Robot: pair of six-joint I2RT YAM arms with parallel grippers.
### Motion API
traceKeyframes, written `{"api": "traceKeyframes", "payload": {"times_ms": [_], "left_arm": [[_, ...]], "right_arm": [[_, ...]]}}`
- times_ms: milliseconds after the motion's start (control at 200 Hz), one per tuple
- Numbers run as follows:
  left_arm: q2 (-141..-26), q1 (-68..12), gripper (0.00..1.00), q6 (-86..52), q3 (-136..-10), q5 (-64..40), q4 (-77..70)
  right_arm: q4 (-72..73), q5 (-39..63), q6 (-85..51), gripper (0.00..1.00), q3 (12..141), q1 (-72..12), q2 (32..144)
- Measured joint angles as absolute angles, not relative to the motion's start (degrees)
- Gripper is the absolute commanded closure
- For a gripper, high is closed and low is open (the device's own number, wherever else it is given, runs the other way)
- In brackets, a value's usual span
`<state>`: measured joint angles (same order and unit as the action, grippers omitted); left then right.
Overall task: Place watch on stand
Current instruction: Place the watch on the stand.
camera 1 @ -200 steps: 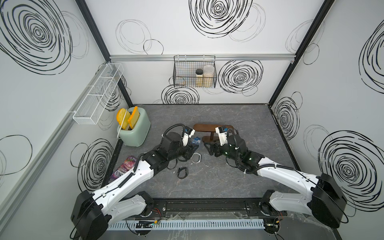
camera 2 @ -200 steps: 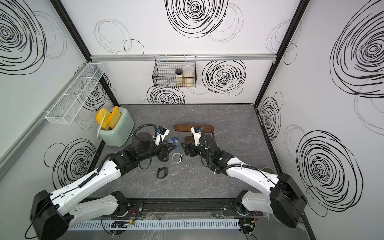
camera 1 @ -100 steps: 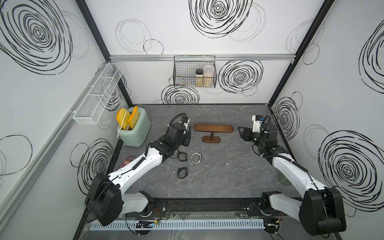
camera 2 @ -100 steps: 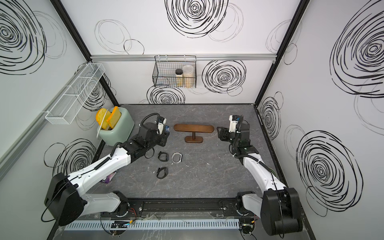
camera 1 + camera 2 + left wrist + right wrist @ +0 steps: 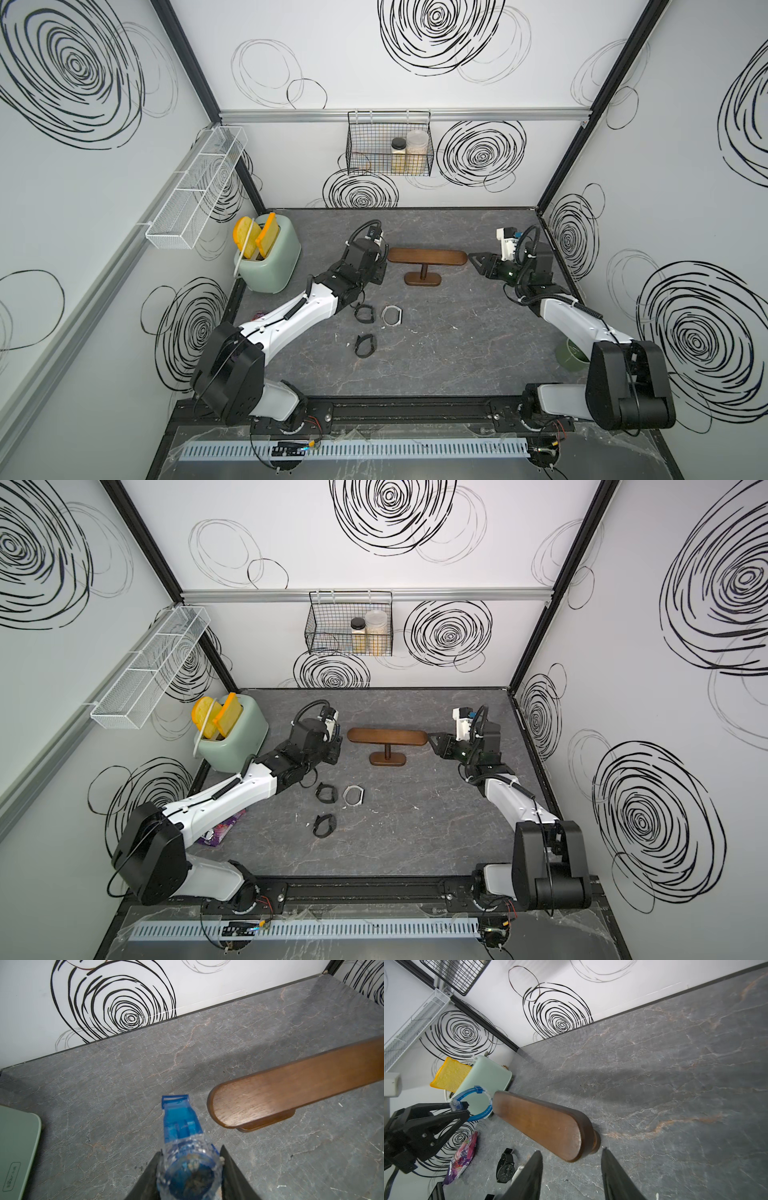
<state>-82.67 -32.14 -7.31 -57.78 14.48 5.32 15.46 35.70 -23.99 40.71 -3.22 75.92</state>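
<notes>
**Blue watch held just beside the stand's end**

In both top views, one dark wooden stand [image 5: 428, 256] is seen upright toward the back of the grey surface [image 5: 457, 353], between two arms. The left tool [image 5: 380, 272] is placed just beside one end of its bar, and the right tool [image 5: 476, 261] near the other end. Three loose watches are counted in front of the stand: a black watch [image 5: 364, 313], a pale watch [image 5: 392, 316] just beside it, and a second black watch [image 5: 363, 345] nearer the front. One green toaster [image 5: 270, 259] holding two toast slices [image 5: 267, 235] is seen by the left wall. One wire basket [image 5: 388, 143] with two jars [image 5: 398, 156] is hung on the back wall.

In the left wrist view, one blue watch [image 5: 187, 1167] is gripped by its case in the clenched left tool. Its strap is pointed forward, just beside the bar's rounded end and not on it.

In the right wrist view, the right tool's fingers [image 5: 529, 1174] are held apart with nothing between them, just short of the bar's near end. The blue watch's strap loop is seen at the far end; whether it touches the bar cannot be told.
</notes>
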Motion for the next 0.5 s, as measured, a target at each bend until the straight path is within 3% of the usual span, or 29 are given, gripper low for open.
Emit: {"api": "traceKeyframes", "payload": {"times_ms": [500], "left_arm": [[-85.84, -32.14, 0.72, -7.29, -59.77, 14.46, 3.46]], "right_arm": [[17.56, 36.18, -24.12, 0.56, 40.71, -5.39, 77.12]]}}
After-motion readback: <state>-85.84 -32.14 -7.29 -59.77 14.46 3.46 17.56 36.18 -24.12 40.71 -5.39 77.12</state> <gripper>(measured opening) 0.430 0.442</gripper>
